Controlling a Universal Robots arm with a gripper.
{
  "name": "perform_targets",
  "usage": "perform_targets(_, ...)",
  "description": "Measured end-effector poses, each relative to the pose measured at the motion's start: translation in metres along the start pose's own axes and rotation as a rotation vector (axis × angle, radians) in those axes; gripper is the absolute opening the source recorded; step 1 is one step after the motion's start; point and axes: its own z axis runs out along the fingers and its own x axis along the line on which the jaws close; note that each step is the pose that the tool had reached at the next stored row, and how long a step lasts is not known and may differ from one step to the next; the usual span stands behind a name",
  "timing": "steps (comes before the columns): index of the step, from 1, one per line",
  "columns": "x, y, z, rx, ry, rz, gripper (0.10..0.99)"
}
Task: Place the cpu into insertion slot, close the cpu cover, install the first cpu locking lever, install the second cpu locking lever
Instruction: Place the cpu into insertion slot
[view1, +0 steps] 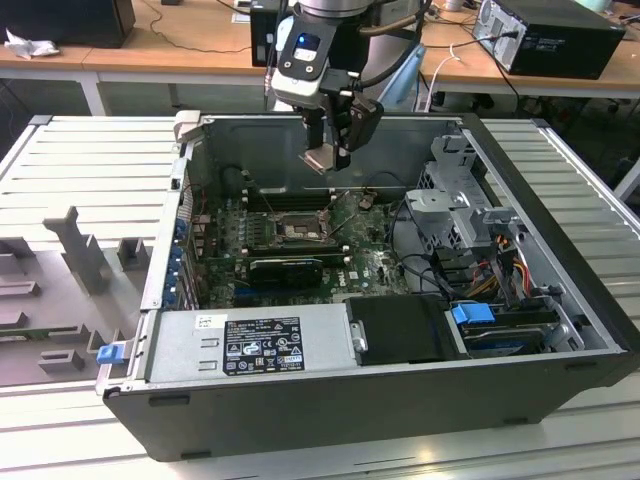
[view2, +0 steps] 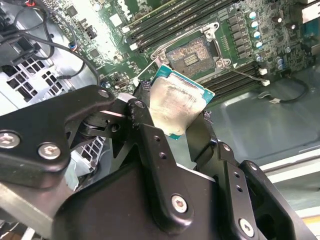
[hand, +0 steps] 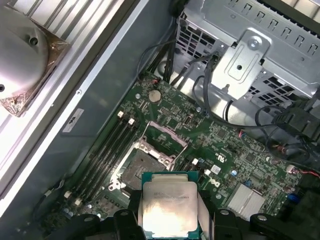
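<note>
Pincer (view2: 175, 114) clamped on the cpu (view2: 177, 100) by two opposite edges, held well above the open insertion slot (view2: 192, 55) in the computer case (view1: 400, 400); seating probably requires the cpu level, squared to the slot, lowered without sliding.

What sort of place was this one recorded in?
Probably a robotics or computer-assembly lab: an open desktop case sits on a slatted metal bench, wooden desks with another computer stand behind, and the gripper holds the cpu above the motherboard.
</note>
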Motion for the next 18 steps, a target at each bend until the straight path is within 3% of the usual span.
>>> perform_targets(18,0.0,0.0,0.0004,-0.002,-0.0099,0.113,0.529)
